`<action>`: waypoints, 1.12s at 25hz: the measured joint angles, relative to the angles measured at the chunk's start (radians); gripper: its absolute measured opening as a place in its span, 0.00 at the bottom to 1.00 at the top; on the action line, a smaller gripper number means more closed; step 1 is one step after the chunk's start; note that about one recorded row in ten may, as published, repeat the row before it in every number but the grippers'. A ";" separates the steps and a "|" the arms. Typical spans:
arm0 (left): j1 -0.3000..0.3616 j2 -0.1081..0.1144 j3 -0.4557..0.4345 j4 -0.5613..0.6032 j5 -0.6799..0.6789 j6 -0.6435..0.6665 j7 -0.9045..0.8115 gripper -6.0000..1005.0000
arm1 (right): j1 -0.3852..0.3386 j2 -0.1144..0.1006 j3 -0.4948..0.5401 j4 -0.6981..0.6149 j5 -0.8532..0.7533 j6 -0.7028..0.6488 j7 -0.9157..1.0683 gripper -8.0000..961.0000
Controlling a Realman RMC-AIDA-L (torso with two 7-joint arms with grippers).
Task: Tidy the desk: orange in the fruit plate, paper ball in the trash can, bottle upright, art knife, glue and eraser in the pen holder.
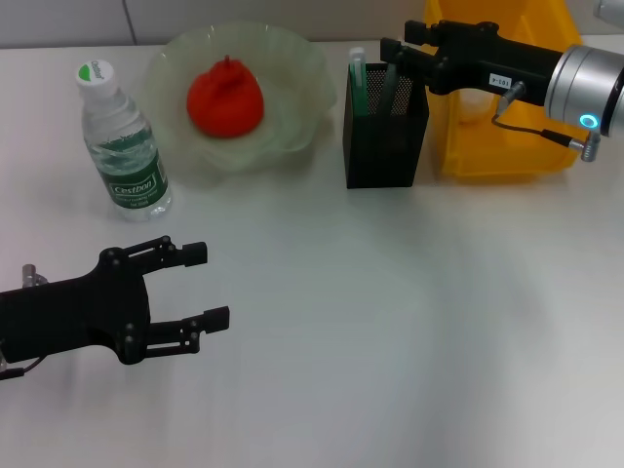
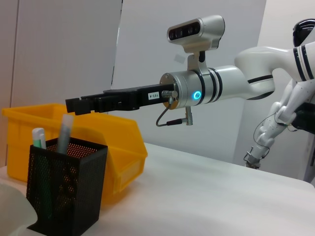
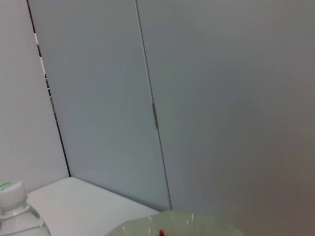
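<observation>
Orange-red lumpy round orange (image 1: 225, 97): lies inside the wide translucent pale-green fruit plate (image 1: 307, 122) with the wavy rim, at the far left-centre of the surface. Judged already placed.

Clear plastic water bottle (image 1: 122, 146), dark green label, white cap: stands upright just beside the plate, on its left. Judged done; nothing touches it.

Black square metal-mesh pen holder (image 1: 385, 132): stands between the plate and the bright yellow rectangular plastic trash can (image 1: 507, 151), just beside the can. The left wrist view shows two stick-like items (image 2: 51, 137) poking above its rim, one with a green tip; which of knife or glue each is cannot be told. The eraser cannot be seen.

Paper ball: not identifiable; a pale shape shows inside the yellow can in the head view, too unclear to name.

Right claw (image 1: 390, 49): reaches in level from the right, over the can, its tips above the pen holder's opening. This suits a drop into the holder. The tips are parted; whether they pinch anything cannot be told.

Left claw (image 1: 200, 285): low over the bare white surface (image 1: 409, 322) at near left, fingers spread, holding nothing, well apart from every item. Judged parked.

Progress: near the end, so far as visible.
</observation>
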 joint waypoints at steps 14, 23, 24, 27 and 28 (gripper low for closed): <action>-0.002 -0.008 0.000 -0.001 -0.003 0.013 -0.008 0.83 | -0.130 -0.034 0.005 0.006 0.321 -0.478 0.049 0.70; -0.021 -0.021 0.000 -0.010 -0.003 0.023 -0.013 0.83 | -0.193 -0.061 0.001 0.011 -0.081 -0.654 -0.054 0.76; -0.021 -0.021 0.000 -0.010 -0.003 0.023 -0.013 0.83 | -0.193 -0.051 0.002 0.012 -0.163 -0.622 -0.062 0.76; -0.028 -0.026 0.000 -0.012 -0.002 0.006 -0.036 0.83 | -0.194 -0.042 0.002 0.014 -0.220 -0.587 -0.073 0.76; -0.029 -0.027 0.001 -0.012 -0.001 0.001 -0.037 0.83 | -0.194 -0.038 0.002 0.015 -0.239 -0.574 -0.082 0.76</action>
